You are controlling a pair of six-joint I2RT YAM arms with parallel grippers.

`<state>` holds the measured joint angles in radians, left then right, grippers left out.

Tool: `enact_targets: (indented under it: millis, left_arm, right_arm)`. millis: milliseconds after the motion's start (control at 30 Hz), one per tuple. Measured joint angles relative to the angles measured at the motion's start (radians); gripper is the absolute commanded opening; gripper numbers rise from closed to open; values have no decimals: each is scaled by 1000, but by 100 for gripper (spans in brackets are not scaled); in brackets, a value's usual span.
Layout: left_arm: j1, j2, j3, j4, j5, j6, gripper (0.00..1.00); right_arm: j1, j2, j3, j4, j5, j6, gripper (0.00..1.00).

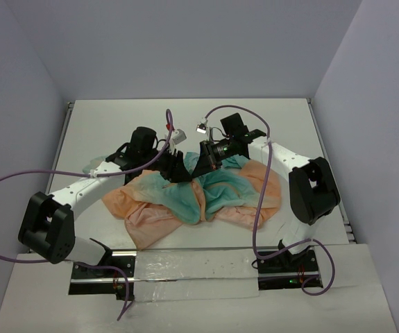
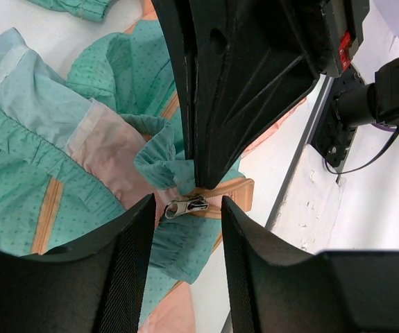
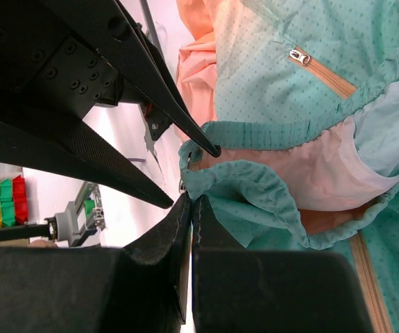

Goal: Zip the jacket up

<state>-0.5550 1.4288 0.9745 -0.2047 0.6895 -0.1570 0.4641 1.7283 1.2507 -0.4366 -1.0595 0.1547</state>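
Note:
The jacket (image 1: pixel 206 201), peach-orange fading to teal, lies crumpled on the white table (image 1: pixel 109 125) between the arms. My right gripper (image 3: pixel 191 200) is shut on the jacket's gathered teal hem (image 3: pixel 255 184), next to the zip end. In the left wrist view the right gripper (image 2: pixel 206 177) pinches the hem just above the silver zipper slider (image 2: pixel 187 206). My left gripper (image 2: pixel 188 208) is open, its fingers on either side of the slider and apart from it. In the top view both grippers, left (image 1: pixel 180 168) and right (image 1: pixel 200 165), meet over the jacket's far edge.
The table's right edge rail (image 2: pixel 293 173) runs well beyond the zip end. A peach pocket zip (image 3: pixel 324 73) shows on the teal panel. Coloured blocks (image 3: pixel 5 201) stand off the table. Purple cables (image 1: pixel 5 180) loop round both arms.

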Motion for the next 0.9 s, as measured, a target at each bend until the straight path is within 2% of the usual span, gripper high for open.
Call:
enact_targets:
  millis: [667,900]
  left_arm:
    - [-20,-32,0,-19,-53,8,36]
    - [-31,-57,0,-21,-73,7,35]
  right_arm:
    - [0,0,0,0,-4,1,0]
    - [0,0,0,0,-4,1,0]
